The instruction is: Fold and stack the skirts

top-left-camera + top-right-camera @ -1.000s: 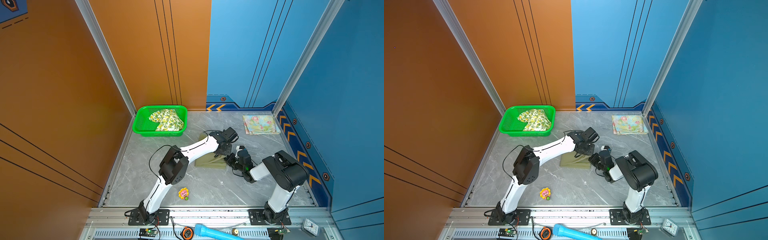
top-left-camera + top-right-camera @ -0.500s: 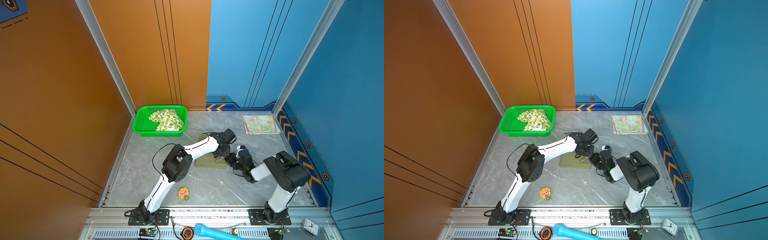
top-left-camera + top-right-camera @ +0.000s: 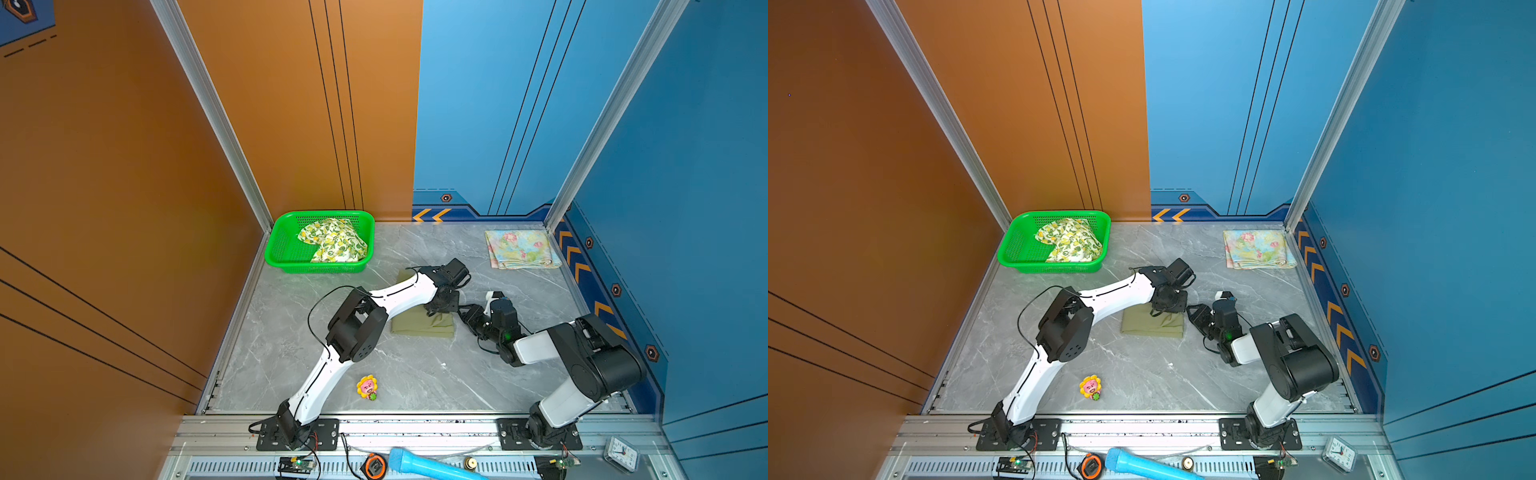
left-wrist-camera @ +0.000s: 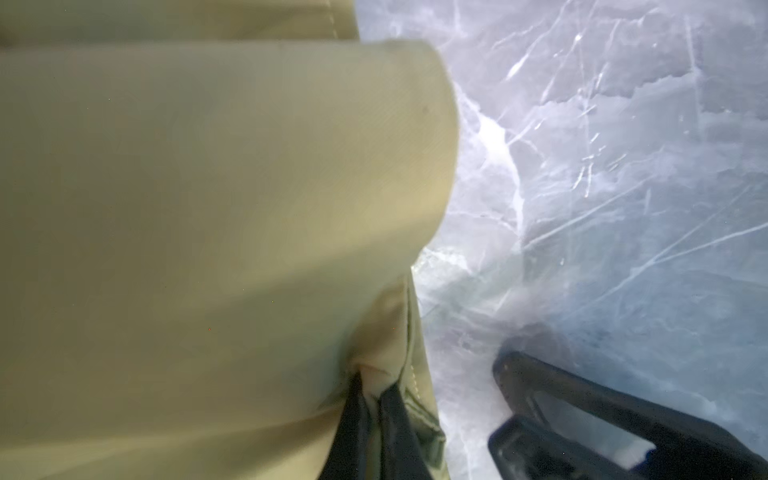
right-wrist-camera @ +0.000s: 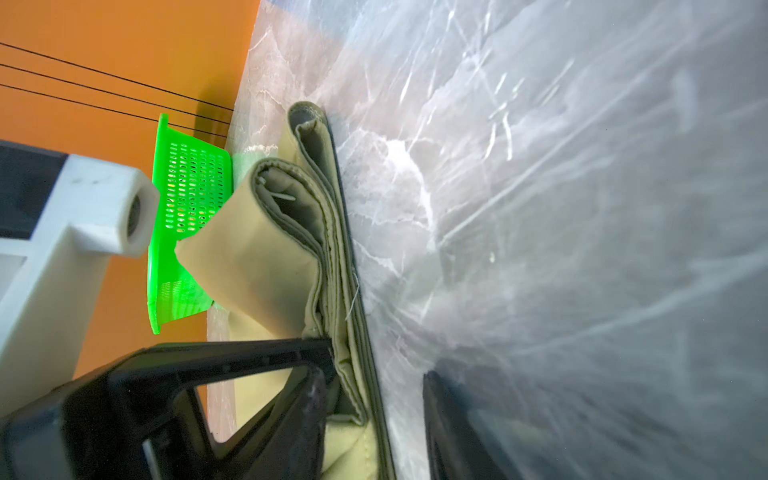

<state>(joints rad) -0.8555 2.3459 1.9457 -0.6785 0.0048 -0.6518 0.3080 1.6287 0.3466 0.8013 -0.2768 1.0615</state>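
Where the two arms meet near the middle of the grey marble table (image 3: pixel 415 374), both top views show the olive skirt (image 3: pixel 419 326) folded into a small rectangle. The left gripper (image 3: pixel 442 309) is down on its far right corner and the right gripper (image 3: pixel 467 318) is just beside its right edge. The lemon skirt (image 3: pixel 334 241) sits crumpled in the green basket (image 3: pixel 278 249) at the far left corner. The floral skirt (image 3: pixel 521 249) lies folded flat by the far right corner, well apart from the others. Neither top view shows how the jaws stand.

In the left wrist view, the left gripper (image 4: pixel 376 386) is pinched tight on a fold of the olive skirt (image 4: pixel 208 228), with cloth bulging away from its dark fingertips.

In the right wrist view, the right gripper (image 5: pixel 376 378) has its jaws apart, and the layered edge of the olive skirt (image 5: pixel 270 257) lies between them. One finger is against the cloth and the other is clear of it over the marble. The basket (image 5: pixel 187 199) shows behind.
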